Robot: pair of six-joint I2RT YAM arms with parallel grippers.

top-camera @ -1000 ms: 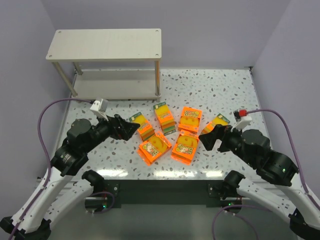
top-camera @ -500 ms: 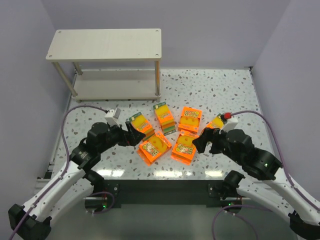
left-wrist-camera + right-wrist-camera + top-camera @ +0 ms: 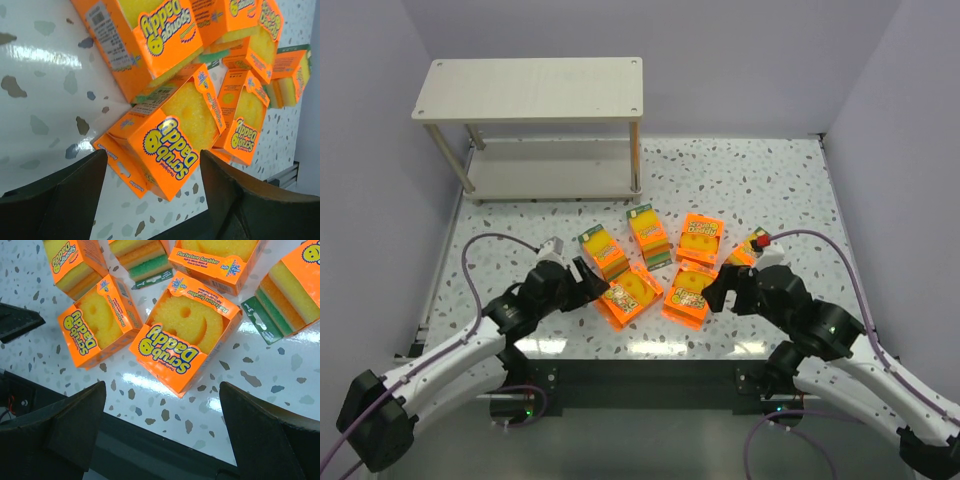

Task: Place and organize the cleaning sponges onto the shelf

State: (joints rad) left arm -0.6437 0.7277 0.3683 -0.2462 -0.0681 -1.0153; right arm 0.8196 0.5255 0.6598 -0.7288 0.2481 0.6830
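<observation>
Several orange cleaning sponges lie in a cluster mid-table. The front-left flat pack (image 3: 630,295) (image 3: 170,150) has its near corner between the fingers of my left gripper (image 3: 598,290) (image 3: 152,195). That gripper is open and its fingers stand clear of the pack on both sides. My right gripper (image 3: 712,293) (image 3: 162,430) is wide open just short of the front-right flat pack (image 3: 687,293) (image 3: 185,337), with nothing between its fingers. The shelf (image 3: 530,88) stands at the far left with both boards bare.
Thicker stacked packs (image 3: 602,250) (image 3: 648,232) (image 3: 748,248) and another flat pack (image 3: 701,238) lie behind the two front ones, close together. The table's dark near edge (image 3: 150,450) runs right under my right gripper. Grey walls close in both sides.
Both arms came down toward the front packs. The left gripper dropped to the front-left pack and its jaws narrowed a little. No pack has moved.
</observation>
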